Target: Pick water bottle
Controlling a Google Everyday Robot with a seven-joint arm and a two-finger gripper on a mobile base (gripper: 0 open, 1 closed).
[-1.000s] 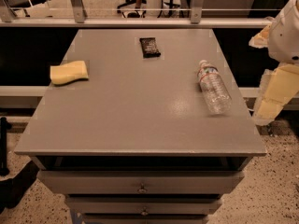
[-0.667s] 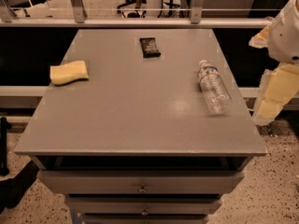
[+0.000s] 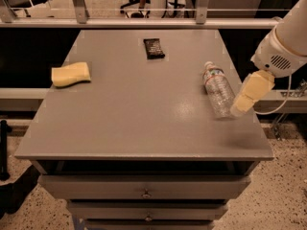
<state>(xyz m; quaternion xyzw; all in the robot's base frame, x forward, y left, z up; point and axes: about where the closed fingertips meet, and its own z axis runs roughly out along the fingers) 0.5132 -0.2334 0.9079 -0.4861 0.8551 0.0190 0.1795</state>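
The gripper [image 3: 241, 104] has moved in over the bench's [image 3: 134, 128] right edge, just beside the one water bottle [image 3: 218, 87]; whether it is spread, I cannot tell; one sponge [image 3: 71, 74], one snack bar [image 3: 154, 48]

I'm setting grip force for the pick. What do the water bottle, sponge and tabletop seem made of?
The water bottle looks like thin clear plastic, glossy; ribs show and grey shows through. The sponge is likely soft matte foam, yellow, with rounded edges. The table top is smooth grey with a faint sheen; laminate or paint, unclear. The gripper hangs beside the bottle's base.
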